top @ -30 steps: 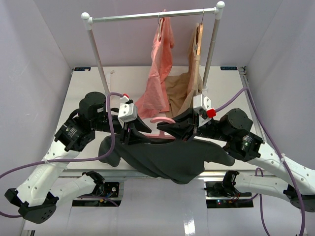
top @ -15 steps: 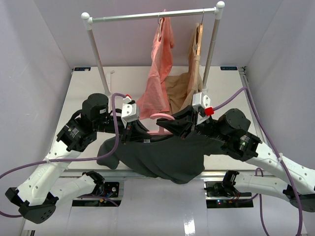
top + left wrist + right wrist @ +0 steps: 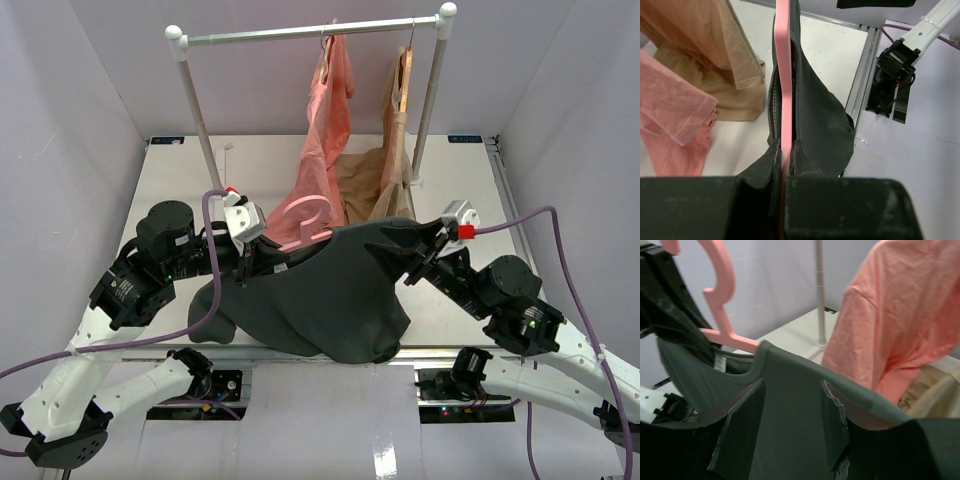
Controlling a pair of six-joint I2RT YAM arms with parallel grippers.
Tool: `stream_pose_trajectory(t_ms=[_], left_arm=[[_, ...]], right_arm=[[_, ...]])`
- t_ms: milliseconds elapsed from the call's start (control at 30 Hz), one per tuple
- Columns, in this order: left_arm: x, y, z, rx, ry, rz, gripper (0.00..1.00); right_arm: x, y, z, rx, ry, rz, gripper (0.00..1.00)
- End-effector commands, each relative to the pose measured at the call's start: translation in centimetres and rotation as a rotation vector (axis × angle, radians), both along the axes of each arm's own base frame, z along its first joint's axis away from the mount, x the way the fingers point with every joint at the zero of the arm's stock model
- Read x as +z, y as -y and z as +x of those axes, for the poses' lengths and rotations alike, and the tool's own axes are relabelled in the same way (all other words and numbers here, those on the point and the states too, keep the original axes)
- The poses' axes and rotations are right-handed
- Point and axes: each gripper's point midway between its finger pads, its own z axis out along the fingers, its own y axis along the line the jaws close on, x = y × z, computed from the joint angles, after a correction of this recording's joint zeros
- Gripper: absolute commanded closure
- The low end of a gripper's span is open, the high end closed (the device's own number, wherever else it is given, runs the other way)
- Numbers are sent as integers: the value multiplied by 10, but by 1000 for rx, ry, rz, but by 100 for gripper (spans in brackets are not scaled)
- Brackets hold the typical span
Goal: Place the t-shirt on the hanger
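The dark charcoal t-shirt [image 3: 320, 300] hangs draped over the pink hanger [image 3: 300, 215], whose hook sticks up above the collar. My left gripper [image 3: 258, 268] is shut on the hanger [image 3: 785, 75], seen edge-on between its jaws, with t-shirt [image 3: 820, 125] fabric on both sides. My right gripper [image 3: 412, 268] stands open at the shirt's right shoulder. In the right wrist view its fingers [image 3: 740, 430] sit apart, and the t-shirt [image 3: 790, 390] shoulder spans the gap. The hanger [image 3: 722, 295] hook rises at the upper left.
A clothes rack [image 3: 310, 30] stands at the back of the table [image 3: 470, 200]. From it hang a salmon-pink garment [image 3: 320, 150] and a tan garment [image 3: 375, 180] on a wooden hanger [image 3: 403, 80]. Both garments hang just behind the t-shirt.
My right gripper has opened and drawn back to the right off the hanger. My left arm has shifted left and tilted the hanger, so the hook now stands higher.
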Motion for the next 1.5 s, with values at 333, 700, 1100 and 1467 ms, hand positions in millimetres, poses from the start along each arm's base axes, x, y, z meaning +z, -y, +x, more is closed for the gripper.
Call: stream_pose_trajectory(t_ms=[333,700,1100,1467], left_arm=[[44,-30,-33,8,68,-33,100],[48,-30,-44,-39,77,-27,100],[58,-33,-49,-45,82,-37,100],[68,-44,-38,60,127,-61,100]], right_arm=[[-26,42,32,-276,-10,-173,50],[-19,67,27,-305,79,-236,46],[-37,38,16,-149,120,-337,54],[-56,105,44,-531,-49,-225,92]])
